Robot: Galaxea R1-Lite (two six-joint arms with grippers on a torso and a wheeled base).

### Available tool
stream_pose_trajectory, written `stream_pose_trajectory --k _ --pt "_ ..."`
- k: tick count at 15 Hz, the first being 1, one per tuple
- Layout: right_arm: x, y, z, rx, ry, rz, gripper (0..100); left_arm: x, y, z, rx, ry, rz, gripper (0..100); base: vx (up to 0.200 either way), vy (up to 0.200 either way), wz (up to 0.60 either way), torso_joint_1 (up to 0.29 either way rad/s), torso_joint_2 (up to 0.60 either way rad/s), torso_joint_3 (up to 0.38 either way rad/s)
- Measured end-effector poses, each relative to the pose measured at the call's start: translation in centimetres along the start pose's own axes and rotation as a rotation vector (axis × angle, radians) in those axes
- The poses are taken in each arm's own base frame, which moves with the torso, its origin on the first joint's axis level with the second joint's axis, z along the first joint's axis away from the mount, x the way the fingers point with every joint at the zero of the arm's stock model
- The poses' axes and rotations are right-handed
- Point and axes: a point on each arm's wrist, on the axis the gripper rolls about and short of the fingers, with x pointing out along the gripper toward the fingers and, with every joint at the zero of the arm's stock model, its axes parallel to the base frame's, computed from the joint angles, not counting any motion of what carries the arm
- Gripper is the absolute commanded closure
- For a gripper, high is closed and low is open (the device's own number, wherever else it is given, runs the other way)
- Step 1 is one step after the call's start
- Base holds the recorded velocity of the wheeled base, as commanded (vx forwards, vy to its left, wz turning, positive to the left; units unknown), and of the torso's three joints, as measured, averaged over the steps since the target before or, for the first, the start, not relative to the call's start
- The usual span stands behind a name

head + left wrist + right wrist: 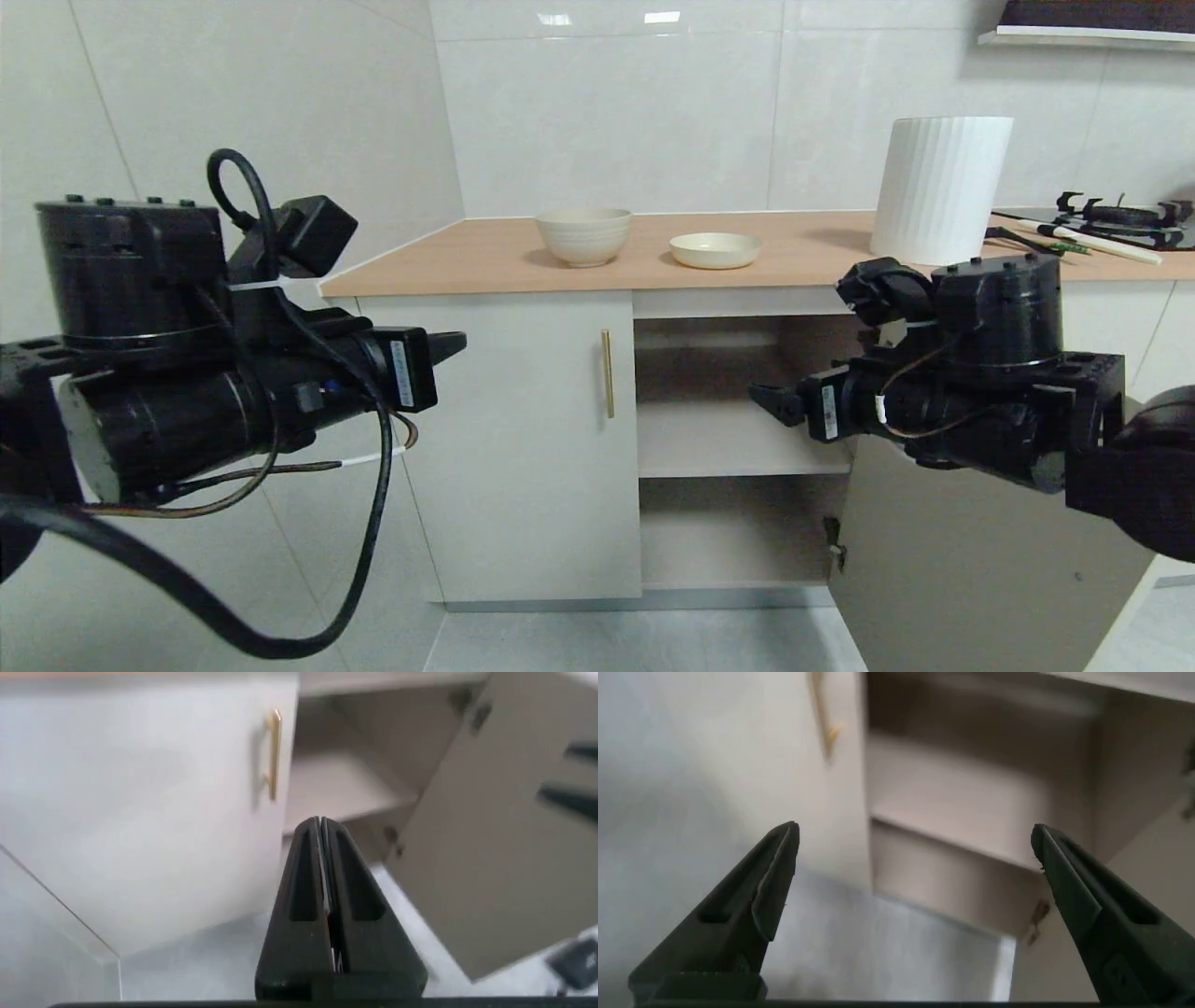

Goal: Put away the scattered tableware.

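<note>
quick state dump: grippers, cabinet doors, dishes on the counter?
Left gripper: shut, holding nothing.
Right gripper: open, holding nothing.
Left door: shut.
Right door: swung open.
Bowl: upright on counter, not put away.
Plate: upright on counter, apart from bowl.
Canister: upright on counter.

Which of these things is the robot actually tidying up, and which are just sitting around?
For the job:
bowl
shallow dish
open cupboard, likely where they go

Just lying about:
white ribbed canister
hob
long utensils beside it, possibly tableware too; hard to tell
</note>
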Motion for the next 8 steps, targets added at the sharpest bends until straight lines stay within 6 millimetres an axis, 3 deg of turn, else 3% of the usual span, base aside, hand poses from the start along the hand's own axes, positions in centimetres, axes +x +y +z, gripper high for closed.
stream_pose_trajectory --k 2,3,8 --pt "-0.7 0.2 2.3 0.07 -0.036 0.021 0 -0.9 0.2 0.5 -0.004 -0.027 0.006 100 0.0 0.0 0.0 0.0 0.0 0.0" --pt "-1.2 0.2 3.2 0.119 -0.068 0.03 0 -1.1 0.3 0.6 -0.005 -0.035 0.009 0 0.0 0.0 0.0 0.0 0.0 0.0" --pt "-2.7 -1.6 2.9 0.178 -0.07 -0.017 0 -1.4 0.2 0.5 -0.003 -0.064 -0.046 0 0.0 0.0 0.0 0.0 0.0 0.0"
